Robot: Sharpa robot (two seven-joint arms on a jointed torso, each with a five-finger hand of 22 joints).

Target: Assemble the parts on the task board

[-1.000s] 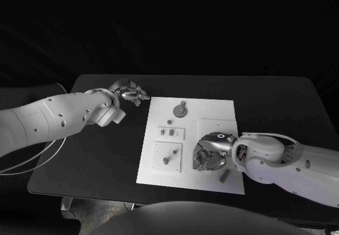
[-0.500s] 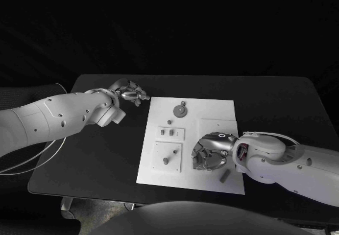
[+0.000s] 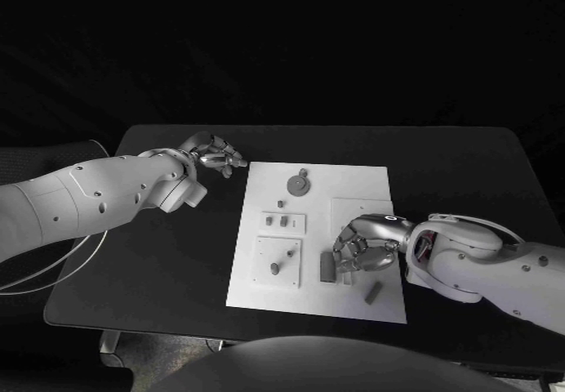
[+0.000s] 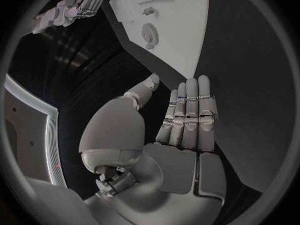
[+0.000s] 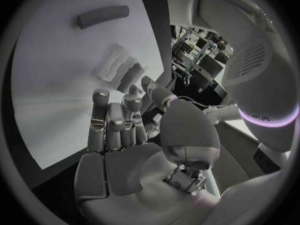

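Head view: the right hand [image 3: 367, 242] hangs over the near right part of the white board [image 3: 353, 184], its silver fingers [image 3: 349, 249] bent loosely downward and a little apart, with nothing between them. Whether the fingertips touch the board I cannot tell. Just beside them lie a short grey block and a white tray, side by side on the board, and a small bar [image 3: 372, 294] lies tilted nearer the front edge. In the right wrist view the same fingers [image 5: 111, 120] stand nearly straight and close together above the board's flat pale surface, the block and tray beyond their tips and the single rounded bar [image 5: 103, 16] farther off.

The left hand [image 3: 213, 153] sits over the black bench [image 3: 459, 163] just off the board's far left corner. In the left wrist view its fingers [image 4: 190, 110] are straight and pressed side by side, thumb apart, holding nothing.

The board is a flat matte rectangle in the middle of the bench. On it are a round grey gear [image 3: 301, 185] near the far edge, a small peg [image 3: 282, 203] below it, a raised square plate with two small blocks [image 3: 279, 219], and a second square plate with a small upright part [image 3: 276, 267].
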